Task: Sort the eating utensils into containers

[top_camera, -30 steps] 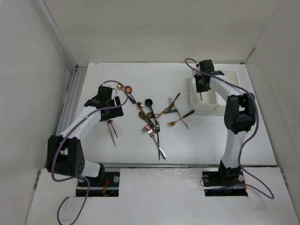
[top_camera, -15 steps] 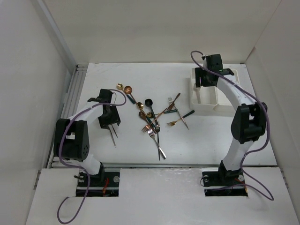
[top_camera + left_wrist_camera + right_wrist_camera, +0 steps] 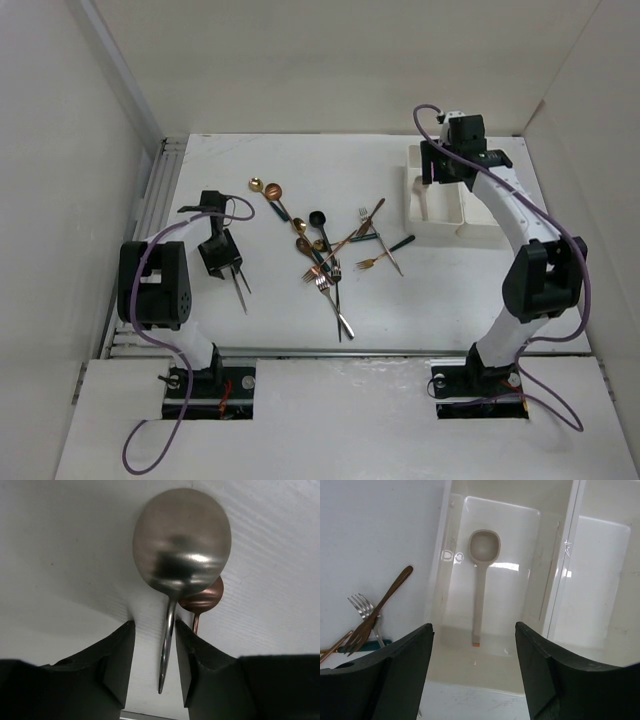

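Here, the left gripper (image 3: 156, 625) straddles a silver spoon (image 3: 181, 542) by its handle at the top view's left, jaws narrowly apart, not clamped. Upper right, the right gripper (image 3: 474, 626) hangs wide open, empty, over 1 beige spoon (image 3: 482, 550) in the left bin (image 3: 517, 540).

Light: bright, even, from above.
Glare: hot spot on silver spoon (image 3: 182, 537), sheen in white bin (image 3: 512, 580).
Focus: wrist foregrounds soft, top view crisp.
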Robot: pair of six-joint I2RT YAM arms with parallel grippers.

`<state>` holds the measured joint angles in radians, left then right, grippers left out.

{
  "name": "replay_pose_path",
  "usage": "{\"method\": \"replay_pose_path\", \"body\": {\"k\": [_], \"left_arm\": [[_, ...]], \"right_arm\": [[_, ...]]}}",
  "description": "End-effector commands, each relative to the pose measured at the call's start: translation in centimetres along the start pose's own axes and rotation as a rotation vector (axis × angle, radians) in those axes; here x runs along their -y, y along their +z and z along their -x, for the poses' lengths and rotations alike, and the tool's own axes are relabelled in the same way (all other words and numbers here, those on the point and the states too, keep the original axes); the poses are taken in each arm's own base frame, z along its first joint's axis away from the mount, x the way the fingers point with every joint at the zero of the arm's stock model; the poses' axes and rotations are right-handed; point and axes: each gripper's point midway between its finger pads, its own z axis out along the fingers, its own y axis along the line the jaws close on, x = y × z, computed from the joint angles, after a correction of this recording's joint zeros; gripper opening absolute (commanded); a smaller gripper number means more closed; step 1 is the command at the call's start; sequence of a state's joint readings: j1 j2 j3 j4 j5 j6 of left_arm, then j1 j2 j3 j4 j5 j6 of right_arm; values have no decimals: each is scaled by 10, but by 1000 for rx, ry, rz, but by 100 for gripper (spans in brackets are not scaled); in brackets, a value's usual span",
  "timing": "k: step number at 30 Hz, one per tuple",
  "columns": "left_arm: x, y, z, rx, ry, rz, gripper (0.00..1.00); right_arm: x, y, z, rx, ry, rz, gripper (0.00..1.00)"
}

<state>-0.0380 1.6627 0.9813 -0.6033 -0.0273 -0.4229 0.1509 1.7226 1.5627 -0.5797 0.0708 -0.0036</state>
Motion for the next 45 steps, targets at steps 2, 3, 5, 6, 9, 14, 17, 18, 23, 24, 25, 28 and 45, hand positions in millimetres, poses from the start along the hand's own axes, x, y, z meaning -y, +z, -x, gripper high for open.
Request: {"method": "replay_pose_path", "body": {"k": [2, 3, 5, 6, 9, 14, 17, 18, 23, 24, 25, 28, 45], "left_arm": [[7, 3, 8, 7, 34, -22, 39], [7, 6, 6, -10, 35, -24, 40], [8, 12, 8, -1, 45, -28, 40], [6, 16, 2, -19, 46, -19, 38], [4, 18, 5, -8, 37, -23, 10], [-8, 9, 19, 26, -6, 0, 0], [-11, -23, 51, 121, -3, -23, 0], [-12, -37, 62, 155, -18, -35, 0], [54, -184, 149, 549, 24, -388, 0], [69, -206, 154, 592, 40, -463, 0], [91, -233, 159, 654, 91, -582, 0], [133, -290, 148, 761, 209, -756, 0], [198, -374, 73, 803, 443, -1153, 0]], "right_arm": [[3, -22, 23, 100, -27, -2, 71], [3, -26, 25, 110, -26, -2, 71], [7, -26, 25, 110, -35, -20, 71], [7, -26, 25, 110, -35, -21, 71], [7, -30, 28, 121, -34, -21, 70], [0, -44, 36, 155, -53, 7, 68], [-28, -58, 42, 188, -121, 56, 68], [-37, -63, 47, 214, -163, 73, 68], [-161, -107, 56, 359, -368, 389, 78], [-186, -121, 64, 417, -398, 469, 88], [-210, -136, 67, 454, -421, 550, 94], [-290, -193, 79, 593, -444, 846, 100], [-367, -180, 105, 555, -223, 969, 88]]}}
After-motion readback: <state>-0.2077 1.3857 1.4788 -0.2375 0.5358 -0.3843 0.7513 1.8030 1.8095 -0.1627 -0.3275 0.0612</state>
